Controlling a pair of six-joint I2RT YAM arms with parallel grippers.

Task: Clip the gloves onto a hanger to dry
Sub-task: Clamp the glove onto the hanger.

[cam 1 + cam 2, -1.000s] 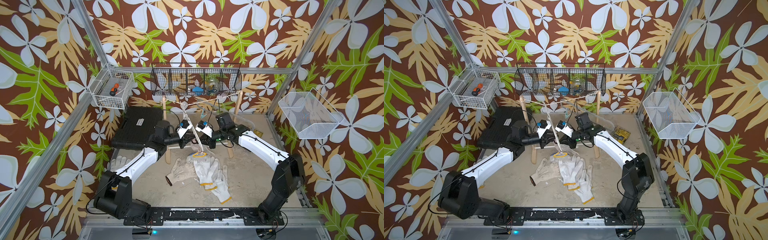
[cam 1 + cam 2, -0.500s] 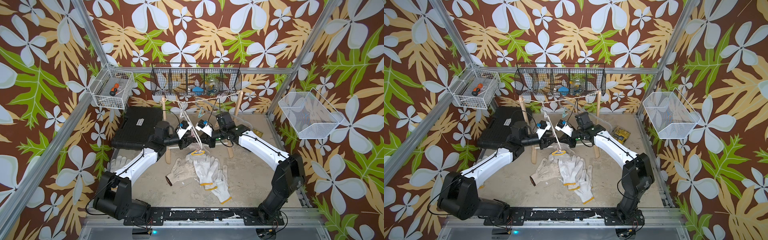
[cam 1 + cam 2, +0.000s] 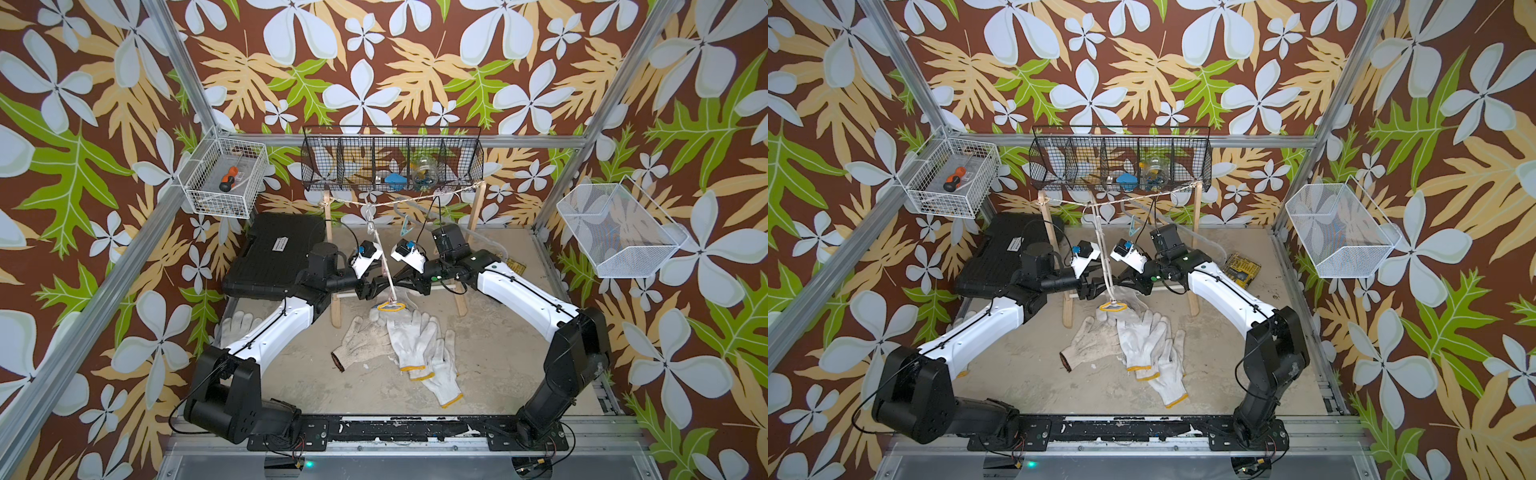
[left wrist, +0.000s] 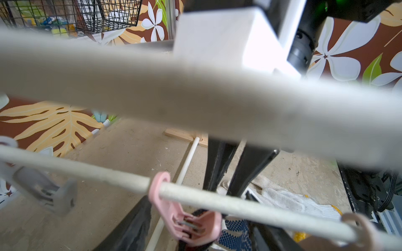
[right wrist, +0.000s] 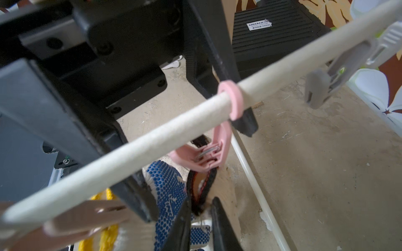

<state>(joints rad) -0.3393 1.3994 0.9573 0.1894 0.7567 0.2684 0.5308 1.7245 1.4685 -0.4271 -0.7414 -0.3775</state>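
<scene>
A white hanger [image 3: 384, 266] hangs from a rope between my two arms. On its bar [image 5: 152, 147] a pink clip [image 5: 208, 156] bites the dark cuff [image 5: 201, 187] of a blue-dotted glove [image 5: 165, 187]. My left gripper [image 4: 196, 208] is open, its fingers [image 5: 243, 121] standing wide on either side of the pink clip [image 4: 187, 219]. My right gripper [image 5: 201, 201] is open by a narrow gap, with the cuff's lower edge between its tips. Beside it a tan clip [image 5: 87, 215] holds a yellow-cuffed glove [image 3: 390, 306]. More gloves [image 3: 411, 340] lie on the table in both top views [image 3: 1142, 336].
A black case [image 3: 274, 253] lies at the back left. Wooden posts [image 3: 336, 307] carry the rope [image 3: 415, 198]. A grey clip [image 5: 317, 89] hangs further along the bar. Wire baskets [image 3: 390, 162] hang on the back wall. One glove [image 3: 235, 326] lies by my left arm.
My left gripper has opened wide and let go of the pink clip. My right gripper has parted slightly at the glove's cuff. Both arms have stayed almost in place.
</scene>
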